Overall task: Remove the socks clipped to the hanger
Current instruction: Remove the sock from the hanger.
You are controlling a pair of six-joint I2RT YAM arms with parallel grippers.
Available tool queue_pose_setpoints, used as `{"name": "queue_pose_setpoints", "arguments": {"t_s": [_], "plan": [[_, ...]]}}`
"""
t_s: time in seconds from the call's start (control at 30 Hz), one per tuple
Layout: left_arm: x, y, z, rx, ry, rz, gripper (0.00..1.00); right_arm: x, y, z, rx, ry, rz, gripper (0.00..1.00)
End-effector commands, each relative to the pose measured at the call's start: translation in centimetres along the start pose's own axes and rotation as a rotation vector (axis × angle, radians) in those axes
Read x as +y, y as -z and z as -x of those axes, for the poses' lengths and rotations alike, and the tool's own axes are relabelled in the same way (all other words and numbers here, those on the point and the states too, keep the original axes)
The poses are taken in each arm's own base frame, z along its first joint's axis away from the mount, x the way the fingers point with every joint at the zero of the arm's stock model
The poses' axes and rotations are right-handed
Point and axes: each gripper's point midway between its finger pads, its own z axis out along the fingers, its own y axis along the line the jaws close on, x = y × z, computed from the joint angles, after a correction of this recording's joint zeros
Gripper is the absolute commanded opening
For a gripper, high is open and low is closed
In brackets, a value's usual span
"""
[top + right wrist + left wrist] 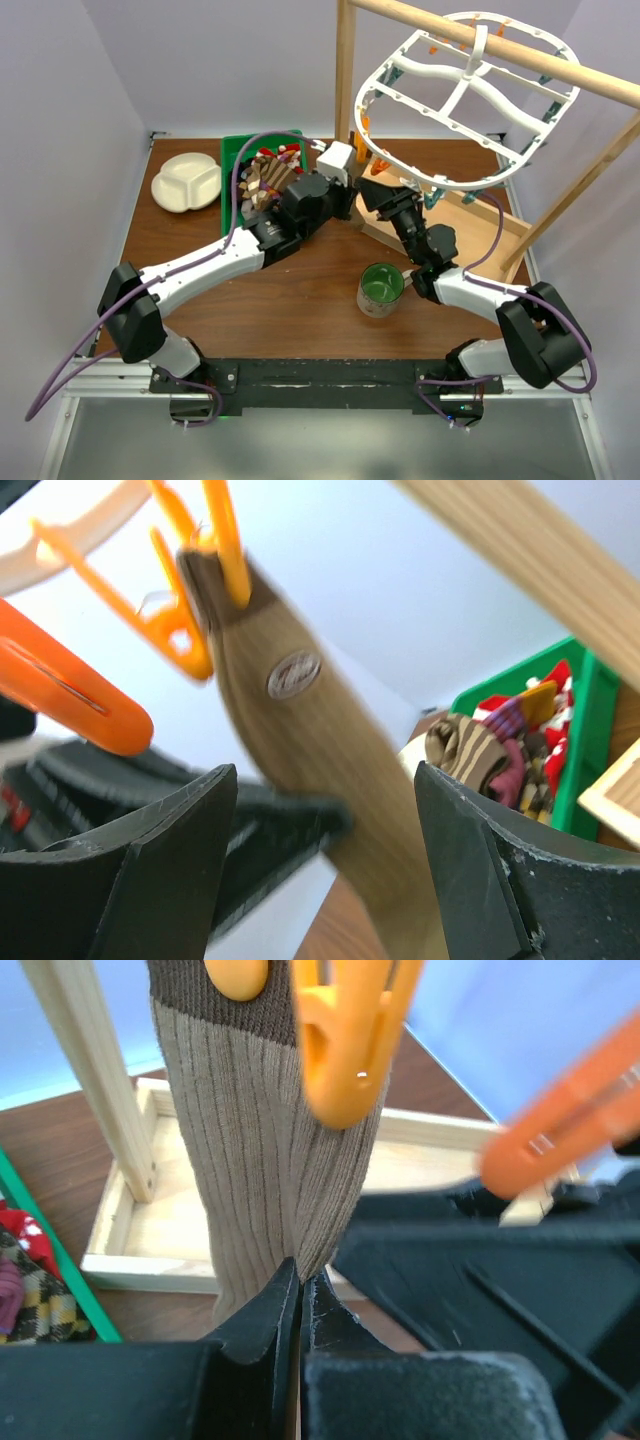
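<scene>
One hanger [470, 72], top: is hanging over the tabletop [300, 300]'s far-right corner.
Left wrist: left gripper [300, 1282] is clamping the clipped tan sock [260, 1160].
Right wrist: right gripper [325, 780] is gaping toward it; green bin [590, 710] is holding socks [500, 752].

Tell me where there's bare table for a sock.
Bare table lies between the left arm and the cup, and between that arm and the plate. Crowded: under the hanger, where the left claw pinches the tan sock beside the right claw.
</scene>
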Motion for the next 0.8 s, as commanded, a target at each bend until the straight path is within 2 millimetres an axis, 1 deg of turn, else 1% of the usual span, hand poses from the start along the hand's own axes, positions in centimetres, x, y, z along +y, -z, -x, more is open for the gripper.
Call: {"name": "queue_pose_setpoints", "arguments": {"t_s": [0.0, 0.07, 0.23, 0.4, 0.43, 0.63, 0.7, 0.77], "plan": [[-1.2, 1.1, 1.4, -0.008, -0.023, -0.026, 0.0, 2.2, -0.5, 3.7, -0.16, -0.011, 0.05, 0.76], [-1.0, 1.0, 1.1, 0.001, -0.026, -0.019, 0.0, 2.4, -0.5, 3.9, -0.164, -0.015, 0.056, 0.77], [-1.8, 1.2, 1.2, -0.007, -0.018, -0.062, 0.0, 2.4, -1.5, 3.3, -0.141, -0.013, 0.062, 0.77], [-2.7, 1.3, 1.4, -0.01, -0.022, -0.115, 0.0, 1.8, -2.2, 2.6, -0.121, -0.022, 0.054, 0.75], [-3.0, 1.3, 1.6, -0.01, -0.023, -0.131, 0.0, 2.0, -2.3, 2.7, -0.125, -0.024, 0.061, 0.74], [-3.3, 1.5, 1.3, 0.0, -0.02, -0.147, 0.0, 1.7, -3.2, 2.5, -0.127, -0.037, 0.064, 0.72], [-3.3, 1.7, 1.5, -0.004, -0.018, -0.149, 0.0, 1.9, -3.3, 2.7, -0.14, -0.053, 0.08, 0.64], [-3.1, 1.9, 1.7, -0.012, -0.013, -0.143, 0.0, 1.9, -3.3, 2.7, -0.146, -0.074, 0.091, 0.53]]}}
